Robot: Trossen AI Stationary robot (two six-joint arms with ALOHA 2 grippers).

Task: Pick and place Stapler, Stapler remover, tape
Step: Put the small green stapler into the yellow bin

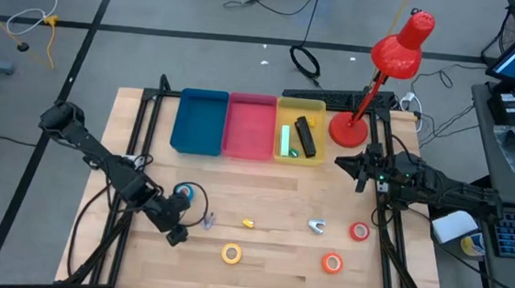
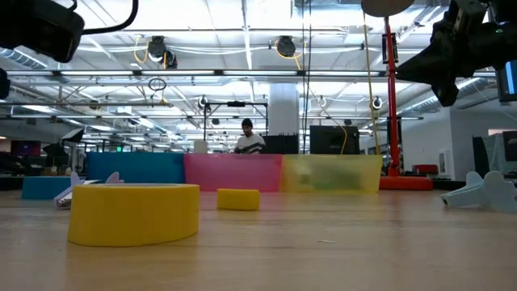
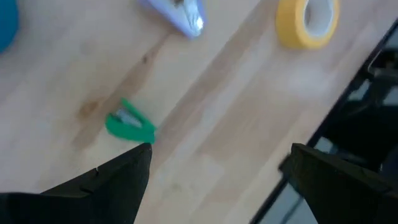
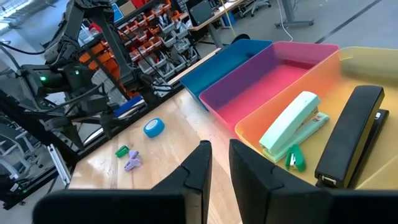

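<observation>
**What Sat on the Wooden Table**

The wooden table point(image 1: 270, 214) held three bins in a row at the back: a blue bin point(image 1: 198, 121), a pink bin point(image 1: 251, 125) and a yellow bin point(image 1: 300, 131). A red lamp point(image 1: 349, 130) stood beside them. Nearer the front lay a blue tape roll point(image 1: 184, 192), a yellow tape roll point(image 1: 231, 251), a red tape roll point(image 1: 358, 231) and an orange tape roll point(image 1: 332, 262), all well apart.
</observation>
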